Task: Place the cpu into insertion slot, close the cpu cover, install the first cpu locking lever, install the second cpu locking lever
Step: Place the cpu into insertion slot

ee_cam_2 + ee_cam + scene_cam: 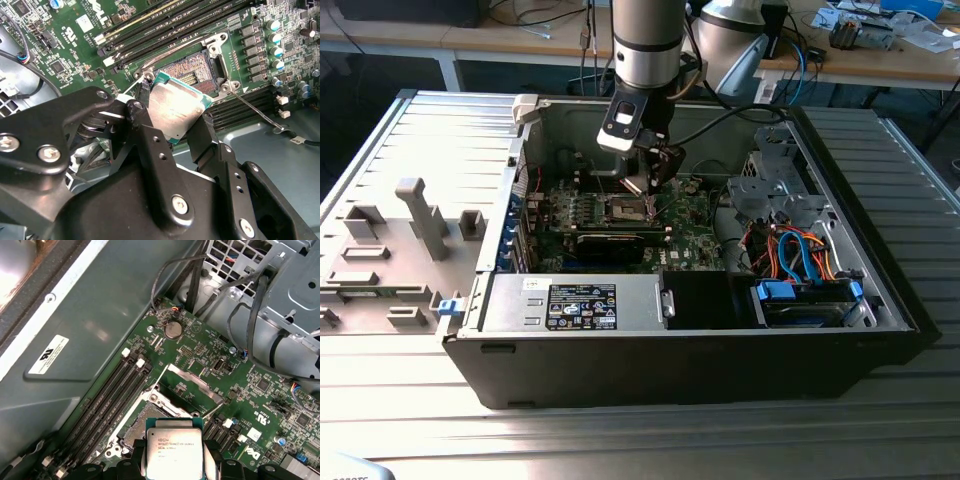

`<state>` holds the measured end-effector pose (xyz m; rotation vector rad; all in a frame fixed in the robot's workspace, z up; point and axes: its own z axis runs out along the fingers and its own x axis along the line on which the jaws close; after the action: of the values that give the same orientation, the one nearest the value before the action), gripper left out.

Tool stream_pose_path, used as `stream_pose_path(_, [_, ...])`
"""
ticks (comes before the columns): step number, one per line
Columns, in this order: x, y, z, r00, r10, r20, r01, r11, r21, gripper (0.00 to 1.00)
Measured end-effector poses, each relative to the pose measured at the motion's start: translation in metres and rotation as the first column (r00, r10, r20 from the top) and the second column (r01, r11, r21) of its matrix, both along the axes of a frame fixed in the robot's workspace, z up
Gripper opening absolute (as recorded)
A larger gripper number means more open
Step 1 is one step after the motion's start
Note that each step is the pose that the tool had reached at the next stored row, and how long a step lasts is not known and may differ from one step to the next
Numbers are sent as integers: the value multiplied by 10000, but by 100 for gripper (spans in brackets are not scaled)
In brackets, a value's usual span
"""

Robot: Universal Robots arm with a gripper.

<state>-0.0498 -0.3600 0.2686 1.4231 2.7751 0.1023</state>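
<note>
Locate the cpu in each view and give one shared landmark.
Exterior view: too small to tell apart; look at the gripper, poised over the slot inside the case.
Second wrist view: cpu tilted, silver face to the camera, clamped in the gripper, with the slot just beyond it.
First wrist view: cpu printed face to the camera, next to the slot.
Landmark: the slot's silvery rim.
</note>
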Motion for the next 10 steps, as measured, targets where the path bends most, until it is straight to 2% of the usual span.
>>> stream_pose_path(10, [0,0,-6,10000,-86,0,86,10000,0,54])
